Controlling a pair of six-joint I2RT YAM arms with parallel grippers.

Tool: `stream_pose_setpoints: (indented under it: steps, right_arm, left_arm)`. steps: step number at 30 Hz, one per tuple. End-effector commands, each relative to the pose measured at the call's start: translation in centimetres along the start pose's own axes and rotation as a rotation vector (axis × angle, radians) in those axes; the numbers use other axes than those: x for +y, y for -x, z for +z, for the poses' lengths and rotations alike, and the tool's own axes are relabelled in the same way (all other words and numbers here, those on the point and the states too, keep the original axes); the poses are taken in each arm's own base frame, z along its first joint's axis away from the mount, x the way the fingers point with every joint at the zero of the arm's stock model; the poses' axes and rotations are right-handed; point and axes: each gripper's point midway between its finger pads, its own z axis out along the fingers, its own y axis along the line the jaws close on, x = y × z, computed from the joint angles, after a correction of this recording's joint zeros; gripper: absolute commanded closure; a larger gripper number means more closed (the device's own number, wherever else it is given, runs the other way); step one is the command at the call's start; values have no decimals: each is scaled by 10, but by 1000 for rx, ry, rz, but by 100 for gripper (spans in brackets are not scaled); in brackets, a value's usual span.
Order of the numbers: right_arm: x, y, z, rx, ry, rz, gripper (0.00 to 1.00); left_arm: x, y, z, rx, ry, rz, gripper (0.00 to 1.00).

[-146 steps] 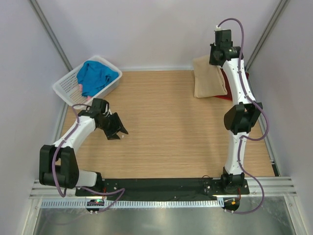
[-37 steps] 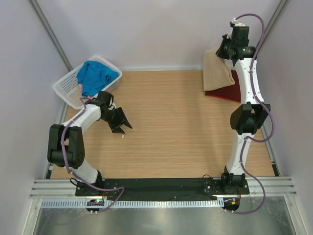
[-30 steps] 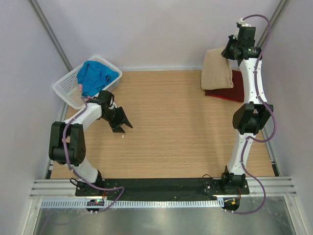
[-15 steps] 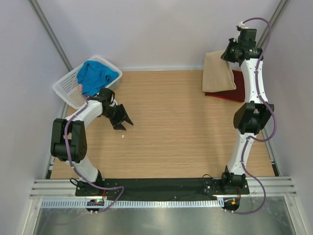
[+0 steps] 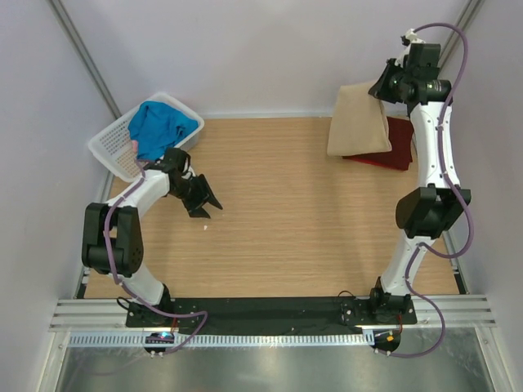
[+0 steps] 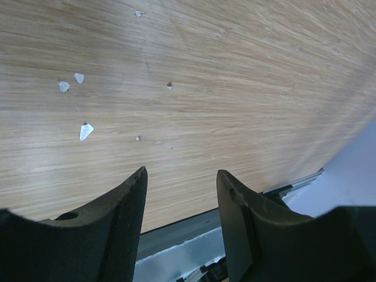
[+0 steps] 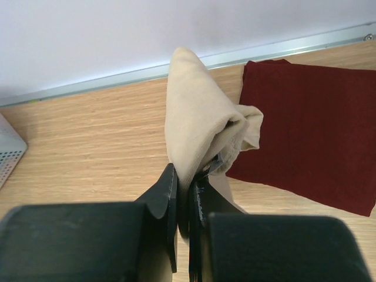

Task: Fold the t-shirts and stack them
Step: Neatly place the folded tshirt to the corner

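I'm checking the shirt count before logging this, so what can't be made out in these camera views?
Pink t-shirt: top view, only a sliver shows; the blue t-shirt in the basket covers the rest.
Maroon t-shirt: top view, its left part is behind the tan t-shirt hanging from the right gripper.
Tan t-shirt's gripped part: right wrist view, hidden behind the gripper's fingers.
Specks on the table: left wrist view, too small to identify.

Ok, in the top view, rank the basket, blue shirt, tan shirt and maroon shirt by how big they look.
1. white basket
2. blue shirt and tan shirt: alike, and the tan one hangs lifted, nearer the camera
3. maroon shirt, partly covered
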Motion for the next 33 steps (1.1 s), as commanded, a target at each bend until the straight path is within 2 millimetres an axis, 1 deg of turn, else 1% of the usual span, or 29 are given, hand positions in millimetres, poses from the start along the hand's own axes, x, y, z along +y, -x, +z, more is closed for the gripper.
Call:
stream_pose_setpoints:
  steps: [1,6,9,10,11,12,13,15,20,23,27,29,33]
  right_arm:
    - [21,32,-30,-110,52,-4,99]
    - [13,22,-16,-88,34,-6,99]
    - [10,24,-11,-101,23,-7,99]
    - [6,21,-4,-91,13,-9,99]
    - [4,21,-2,-91,9,-11,99]
    - [3,25,-1,-99,5,-15,99]
    - [-3,21,8,-82,-6,-12,99]
    - [-4,23,11,-83,-9,-16,99]
    - [-12,16,24,-65,-22,-8,99]
    - [-19,14,29,-62,-38,-7,99]
    - [-34,19,34,-74,-69,-8,99]
    - [-39,21,34,-79,-76,-6,99]
    - [-54,24,34,-84,-104,0,99]
  left_arm:
    - [-10,-2,-7,-13,-47,19,48]
    - [-11,-2,-7,-14,-50,19,48]
    - [-10,-2,-6,-9,-48,20,48]
    - [-9,-2,-6,-9,-45,18,48]
    - [-9,-3,-5,-6,-43,20,48]
    - [-9,-2,-5,-7,-42,21,48]
    - [-8,-3,-5,-4,-39,21,48]
    - [-8,-2,-5,0,-37,24,48]
    - [-9,2,-1,8,-32,24,48]
    - [-12,4,-2,6,-38,28,48]
    - [-11,5,1,15,-29,26,48]
    - [-10,5,2,19,-26,25,48]
    - [-9,5,4,24,-24,24,48]
